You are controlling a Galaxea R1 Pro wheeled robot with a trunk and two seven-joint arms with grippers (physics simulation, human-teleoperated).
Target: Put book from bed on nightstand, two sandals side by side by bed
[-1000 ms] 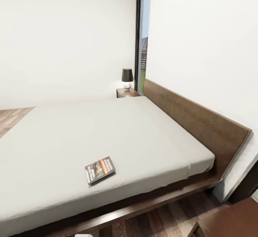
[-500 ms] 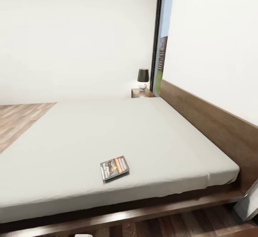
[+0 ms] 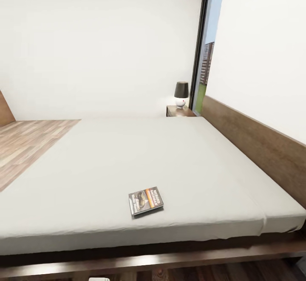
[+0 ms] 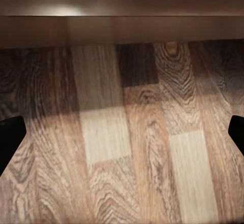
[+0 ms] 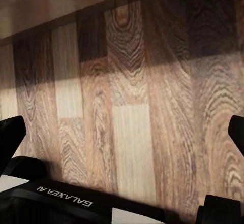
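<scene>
**Thin paperback flat on a soft bed, near the front edge**

The bed (image 3: 127, 157) takes up most of the head view, its pale mattress running from the lower edge of the frame up to the white wall, with the dark headboard (image 3: 255, 138) along the right side and the wooden frame rail across the bottom. The mattress top is bare apart from one item, so there is open room on every side of it for an arm to come down. Wood-plank floor (image 3: 29, 140) shows at the left of the frame.

At the upper right of the bed, in the corner beside the tall window, stands the nightstand (image 3: 180, 111) with a small dark-shaded lamp (image 3: 181, 94) on top; the lamp leaves little free surface there, as far as can be made out at this distance.

The book (image 3: 145, 200) lies flat, cover up, slightly turned, in the lower middle of the frame, near the mattress's front edge. It looks light, thin and a little bendy, with a smooth cover that may slide. Because it sits flush on yielding bedding, the likely hold is across one free edge, pressing into the mattress to get a finger under.

Both wrist views look down on plank floor. The left gripper (image 4: 122, 135) and right gripper (image 5: 122, 140) each stand spread wide, holding nothing.
</scene>
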